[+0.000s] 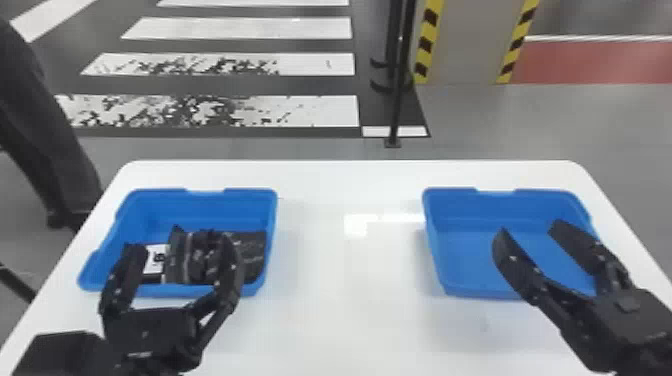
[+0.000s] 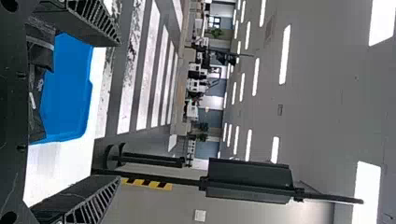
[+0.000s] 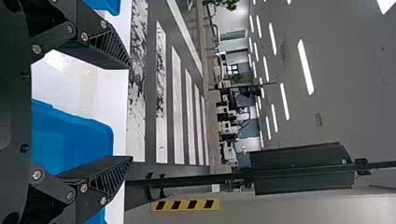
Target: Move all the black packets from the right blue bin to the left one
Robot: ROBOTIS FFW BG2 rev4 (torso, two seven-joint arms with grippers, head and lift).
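Left gripper point(image 1: 181, 241): jaws open, fingers spread wide. Head view sets the fingertips against the left bin point(image 1: 210, 206); height over it cannot be judged. Left wrist view agrees: a broad gap between the fingers, bin and packets alongside.

Black packets point(image 1: 252, 251): in a heap inside the left bin, overlapping. Part of the heap appears between the left gripper's fingers, part past the inner finger, toward the bin's inner side wall. A white label point(image 1: 155, 258) shows just inside the outer finger. Exact count not readable; the packets overlap and the fingers cover some.

Right gripper point(image 1: 529, 227): jaws also open, fingers well apart, the gap a little narrower in head view than the left one's. Both tips appear against the right bin point(image 1: 475, 212), whose blue floor shows between and around them. Right wrist view confirms the parted fingers.

White table point(image 1: 340, 315): under both bins, its middle between the two grippers. Black pole point(image 1: 397, 100): beyond the table's far edge, between the two pairs of jaws.
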